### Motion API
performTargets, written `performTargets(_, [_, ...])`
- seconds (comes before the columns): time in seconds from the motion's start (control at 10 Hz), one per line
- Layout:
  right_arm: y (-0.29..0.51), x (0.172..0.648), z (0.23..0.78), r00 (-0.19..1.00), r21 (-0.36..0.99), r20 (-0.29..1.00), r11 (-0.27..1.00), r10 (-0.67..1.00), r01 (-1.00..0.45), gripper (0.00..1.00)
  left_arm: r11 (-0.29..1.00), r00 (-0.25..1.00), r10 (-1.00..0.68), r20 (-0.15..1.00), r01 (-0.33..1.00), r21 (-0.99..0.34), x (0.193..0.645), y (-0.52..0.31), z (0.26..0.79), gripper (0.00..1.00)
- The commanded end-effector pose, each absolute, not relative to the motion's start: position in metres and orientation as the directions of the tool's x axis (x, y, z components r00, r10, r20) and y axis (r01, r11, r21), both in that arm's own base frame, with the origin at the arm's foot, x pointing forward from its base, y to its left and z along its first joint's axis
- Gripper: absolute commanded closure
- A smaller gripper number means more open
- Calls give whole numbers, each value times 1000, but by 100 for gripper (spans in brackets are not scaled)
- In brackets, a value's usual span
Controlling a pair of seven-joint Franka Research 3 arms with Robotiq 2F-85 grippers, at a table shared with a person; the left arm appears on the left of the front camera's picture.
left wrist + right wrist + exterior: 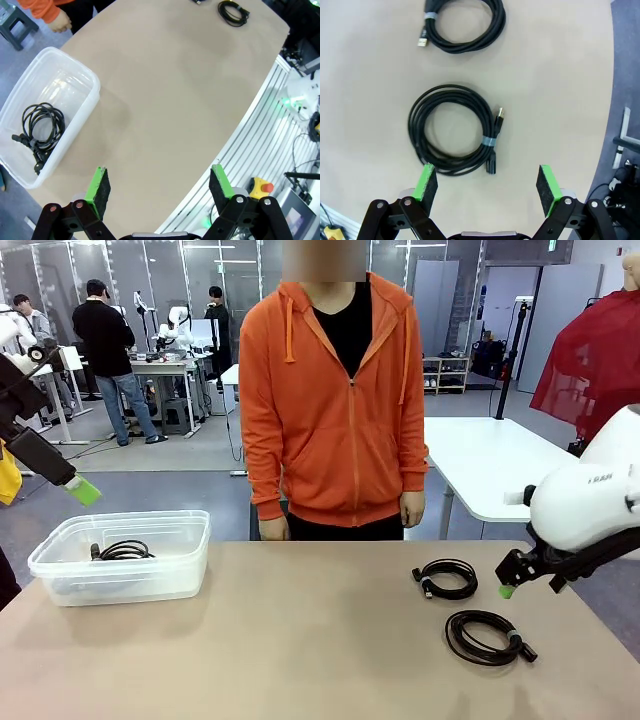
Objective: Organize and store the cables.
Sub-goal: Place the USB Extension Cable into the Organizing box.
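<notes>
**Clear bin at the left, two cables loose at the right**

Clear plastic bin (pixel 120 522) sits at the left edge of the tabletop (pixel 300 640). I see one coiled cable (pixel 124 550) lying inside it, by the long wall nearest me. My left gripper (pixel 80 488) hangs above and to the left of the bin, off the table's left edge. In the left wrist view its fingers are spread wide with nothing between them (pixel 158 172), and bare tabletop lies below.

At the middle of the far edge a person in an orange hoodie (pixel 335 410) stands with both hands hanging at the sides.

Toward the right edge, two black coils lie flat on the tabletop, close together but apart. The farther cable (pixel 450 594) has its plug pointing left. The nearer cable (pixel 453 635) has its plug at its lower right. My right gripper (pixel 507 590) hovers just to their right, fully open and empty. In its wrist view (pixel 486 170) the nearer cable lies under the spread fingers.
</notes>
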State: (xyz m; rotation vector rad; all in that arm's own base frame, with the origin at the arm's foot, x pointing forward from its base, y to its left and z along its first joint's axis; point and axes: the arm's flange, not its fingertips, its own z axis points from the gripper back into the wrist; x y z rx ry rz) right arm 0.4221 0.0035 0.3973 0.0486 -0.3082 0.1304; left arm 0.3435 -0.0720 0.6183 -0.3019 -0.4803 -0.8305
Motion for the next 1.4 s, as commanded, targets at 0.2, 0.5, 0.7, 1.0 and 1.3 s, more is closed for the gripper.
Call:
performTargets(0.2, [7,429,347,962,-50,265,997,66,-55,0,638,575,-629,523,766,-74,343,-72,619,0])
performTargets(0.5, [4,430,326,975,-31,219,999,31,-25,0,638,575,-629,523,766,-74,343,-72,619,0])
performTargets(0.7, [3,433,316,977,-31,212,999,15,-9,0,638,575,-629,523,766,-74,343,-72,619,0])
performTargets(1.0, [3,440,307,981,-32,194,999,-4,10,0,638,575,-629,523,766,-74,343,-72,619,0])
performTargets(1.3, [6,446,305,981,-27,195,1000,-8,14,12,638,575,-629,523,766,-74,343,-72,619,0])
